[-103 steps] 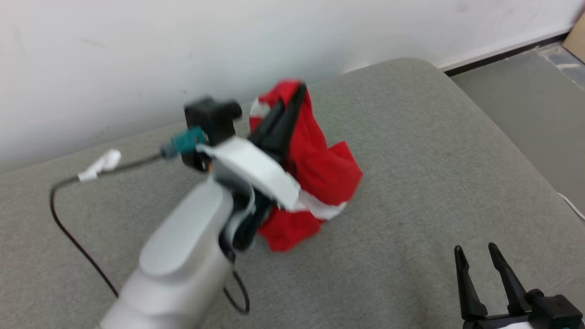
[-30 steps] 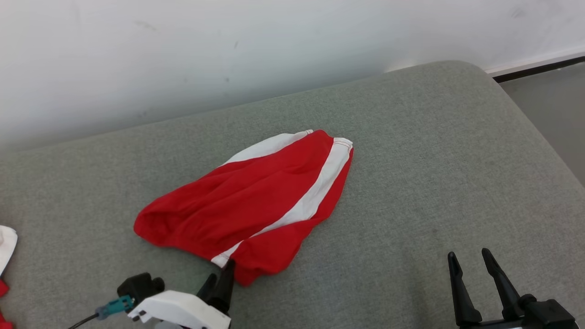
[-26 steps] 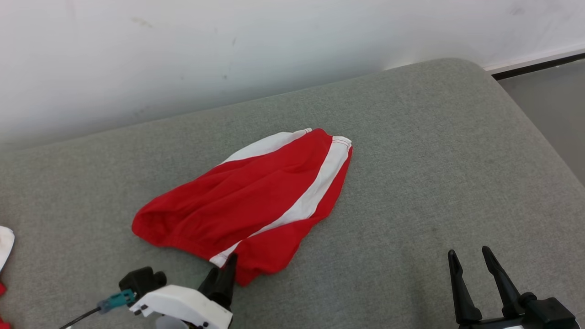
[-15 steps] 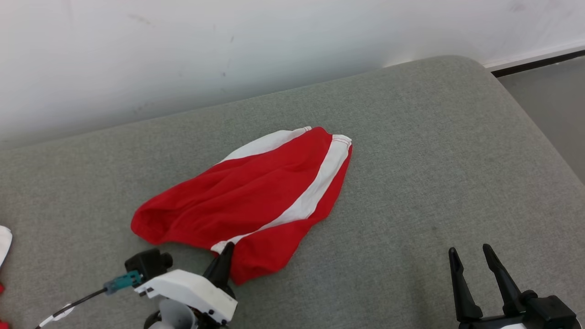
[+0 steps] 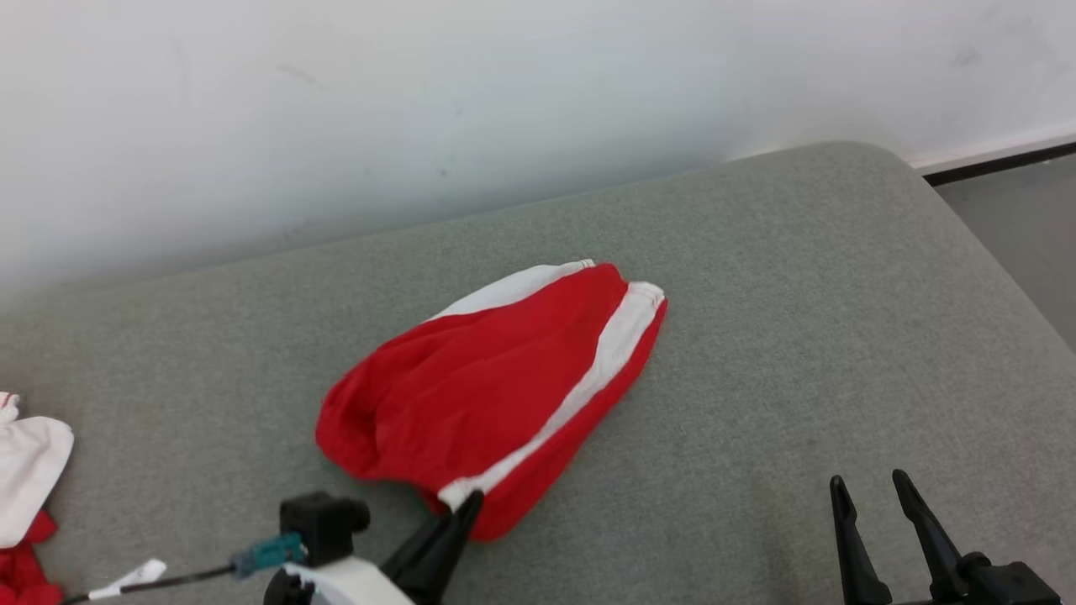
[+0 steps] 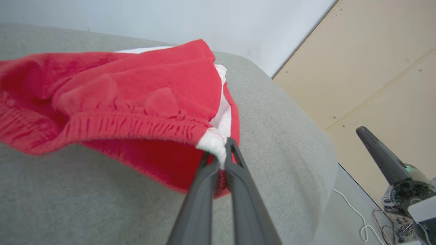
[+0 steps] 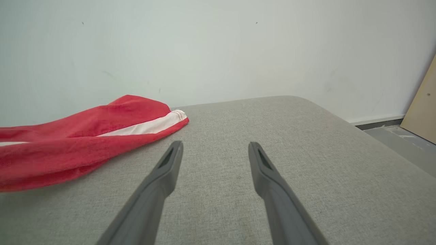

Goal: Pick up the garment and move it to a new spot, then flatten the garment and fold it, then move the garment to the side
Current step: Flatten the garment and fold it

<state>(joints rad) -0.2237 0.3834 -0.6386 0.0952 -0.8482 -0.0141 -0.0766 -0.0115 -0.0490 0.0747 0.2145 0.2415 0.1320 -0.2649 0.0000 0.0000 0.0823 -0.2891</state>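
Now, from the head view: saw the red garment [image 5: 496, 395] with white stripes lying near the middle of the grey cushion [image 5: 799, 319], far tip toward the wall [image 5: 420, 101]. Found the left gripper [image 5: 466, 508] at its near corner, pressed together on the end of the white stripe; one second earlier stood open just beside that same corner, holding nothing. Noticed also the waistband side more gathered than before, but hard to separate from the shift of the camera itself. Found the right gripper [image 5: 870, 487] spread and empty at the lower right, well apart from the garment. Saw also a white and red cloth [image 5: 29, 470] at the left edge.

Next, from the left wrist view: confirmed the pinch, both fingers [image 6: 201, 190] closed on the white seam end of the elastic waistband, with this corner of the garment [image 6: 136, 102] raised a little off the cushion.

Then, from the right wrist view: showed the right gripper [image 7: 215, 146] with jaws wide apart above bare cushion, the garment [image 7: 68, 143] off to the left, untouched.

Probably meant a finished move to the new spot and the beginning of flattening: pulling this corner outward to spread the waistband. Likely needed the right gripper on the opposite side too; otherwise a risk of only dragging the whole garment.
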